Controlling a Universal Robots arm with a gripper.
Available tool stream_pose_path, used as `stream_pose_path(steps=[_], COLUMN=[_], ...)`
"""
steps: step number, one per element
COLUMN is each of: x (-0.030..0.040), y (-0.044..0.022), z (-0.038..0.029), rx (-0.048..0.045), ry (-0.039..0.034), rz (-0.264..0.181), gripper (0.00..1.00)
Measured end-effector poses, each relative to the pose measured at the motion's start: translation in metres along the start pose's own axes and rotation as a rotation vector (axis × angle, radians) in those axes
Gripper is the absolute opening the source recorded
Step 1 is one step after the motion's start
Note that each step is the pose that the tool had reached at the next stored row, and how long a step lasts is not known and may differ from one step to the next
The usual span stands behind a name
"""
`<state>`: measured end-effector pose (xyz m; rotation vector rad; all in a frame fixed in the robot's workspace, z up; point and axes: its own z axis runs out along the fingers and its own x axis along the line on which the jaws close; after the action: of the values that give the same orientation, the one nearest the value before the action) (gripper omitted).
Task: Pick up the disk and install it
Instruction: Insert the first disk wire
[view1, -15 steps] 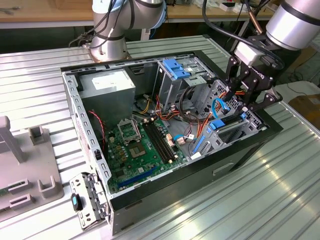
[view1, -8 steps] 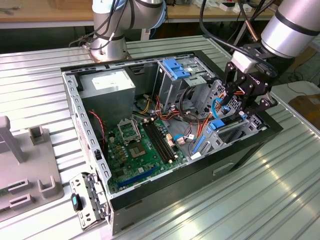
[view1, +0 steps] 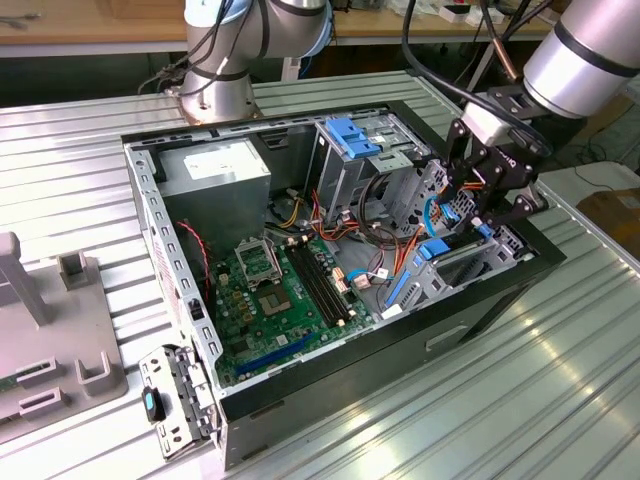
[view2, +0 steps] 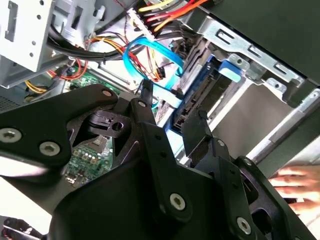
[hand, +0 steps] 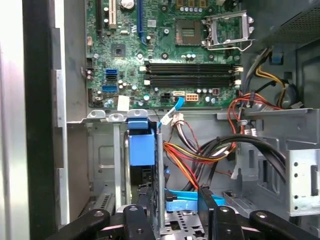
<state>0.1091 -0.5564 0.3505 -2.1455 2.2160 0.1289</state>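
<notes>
Disk (view2: 197, 97) stands on edge in the drive cage (view1: 470, 265), at the corner of the case (view1: 400, 350) on the exterior view's right. One gripper (view1: 487, 215) sits directly over it. Whether it clamps the disk cannot be told. Blue latches counted, two: one latch (hand: 141, 145) on this cage, another latch (view1: 350, 135) on the upper cage (view1: 345, 180). One white label (view1: 215, 165) on the power-supply box (view1: 250, 185), print unreadable. One person's hand (view2: 295, 185) lies past the case wall.

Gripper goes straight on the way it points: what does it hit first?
Probably the blue-railed disk in the drive bay, right ahead of the gripper; depth unclear, they may already touch.
</notes>
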Motion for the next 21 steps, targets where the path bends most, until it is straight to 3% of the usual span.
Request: stream_pose_path(steps=[3,5,6,7,10,11,12,13,17,19,20,21], x=[0.0003,0.0006,0.0018,0.0032,0.0097,0.0101,0.0101,0.0101,0.0101,0.0101,0.0101,0.0101], y=[-0.0041,-0.0054,-0.0062,-0.0066,-0.0086,-0.0087,-0.0088,-0.0088,-0.0088,-0.0088,-0.0088,-0.0088], z=[0.0004,0.0010,0.0016,0.0024,0.0051,0.0059,0.0065,0.0069,0.0069,0.0069,0.0069,0.0069], rx=[-0.0083,-0.0114,-0.0144,-0.0150,-0.0167,-0.0173,-0.0183,-0.0188,-0.0189,-0.0189,-0.0189,-0.0189], ry=[-0.0016,-0.0185,-0.0458,-0.0507,-0.0536,-0.0583,-0.0694,-0.0728,-0.0729,-0.0729,-0.0729,-0.0730], rz=[0.003,0.003,0.003,0.003,0.005,0.006,0.006,0.006,0.006,0.006,0.006,0.006], gripper=[0.50,0.50,0.50,0.50,0.50,0.50,0.50,0.50,0.50,0.30,0.23,0.23])
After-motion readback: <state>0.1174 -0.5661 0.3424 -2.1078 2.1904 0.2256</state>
